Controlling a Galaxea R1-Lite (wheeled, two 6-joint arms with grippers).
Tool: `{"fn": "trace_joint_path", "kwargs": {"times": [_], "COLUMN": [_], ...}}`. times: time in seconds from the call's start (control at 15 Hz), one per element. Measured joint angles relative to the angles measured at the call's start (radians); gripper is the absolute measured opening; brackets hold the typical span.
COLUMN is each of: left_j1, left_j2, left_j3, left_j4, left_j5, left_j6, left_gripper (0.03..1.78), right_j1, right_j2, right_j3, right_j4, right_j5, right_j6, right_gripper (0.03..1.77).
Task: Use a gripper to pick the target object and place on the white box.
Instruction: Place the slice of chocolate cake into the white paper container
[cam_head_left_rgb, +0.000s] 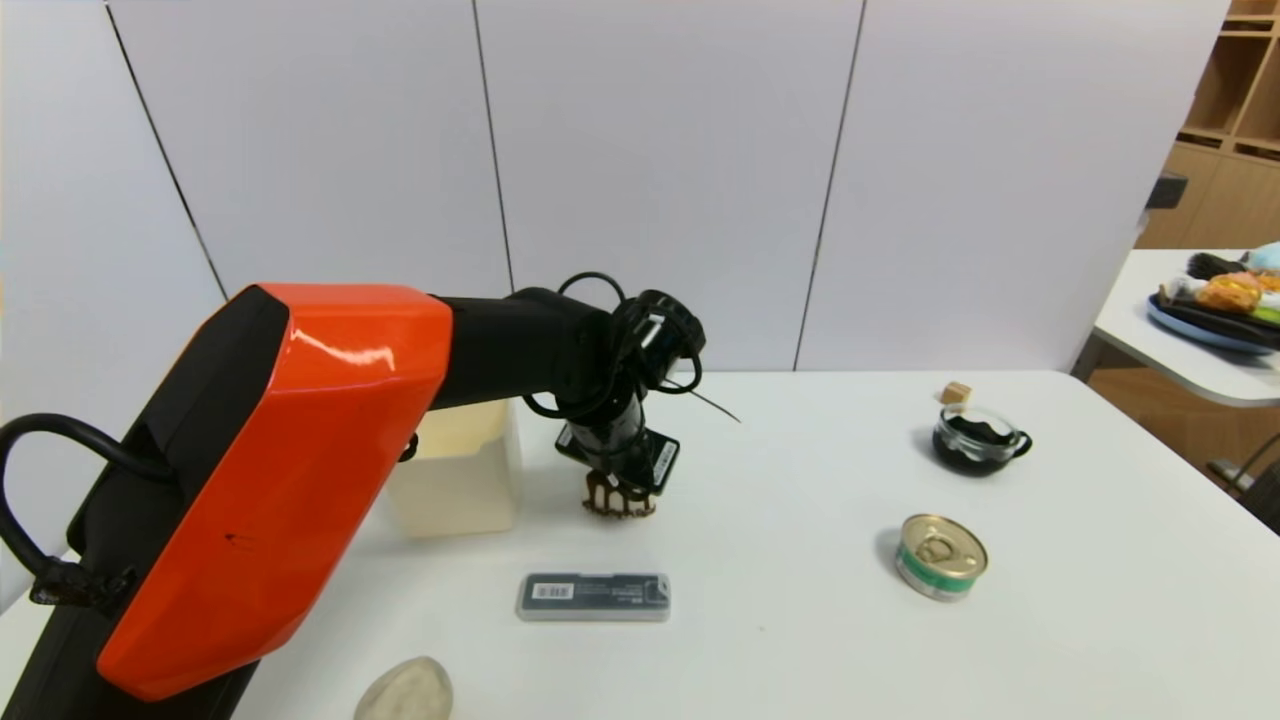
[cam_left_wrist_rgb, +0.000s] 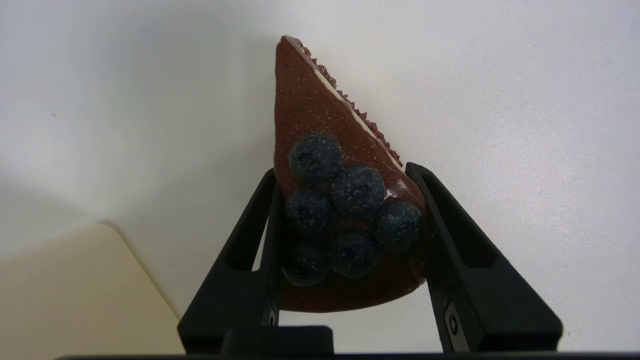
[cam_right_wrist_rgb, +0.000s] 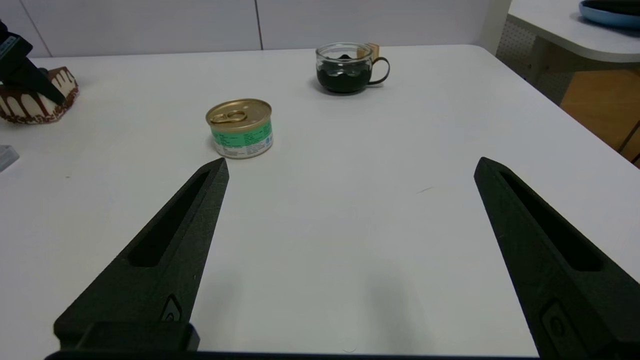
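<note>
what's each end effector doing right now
Left end effector: shut on the toy cake slice, still on the table.
Right end effector: open, empty, parked.

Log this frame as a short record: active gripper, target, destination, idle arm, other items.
active gripper: left gripper, shut on the toy cake slice
target state: resting on the table, clamped at its wide berry end
destination: white box, beside the slice
idle arm: right gripper, open, parked
other items: grey case, tin can, glass cup
</note>
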Motion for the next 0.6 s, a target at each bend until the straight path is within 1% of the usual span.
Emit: {"fn": "trace_joint_path", "kwargs": {"times": [0.2, 0.6], "left_j1": [0.001, 0.003], "left_j2": [-0.015, -0.118], "left_j3": [0.0, 0.01], "left_j4": [-0.021, -0.125], "left_j5": [0.007, 0.014], "left_j6": [0.0, -0.005], "left_gripper": [0.81, 0.81], "right_j1": [0.0, 0.0], "right_j2": [0.0, 0.0], "right_j3": [0.0, 0.0], "right_j4": [0.0, 0.0], "right_j5": [0.0, 0.0], "right_j6": [0.0, 0.0], "right_gripper": [1.7, 1.7]}}
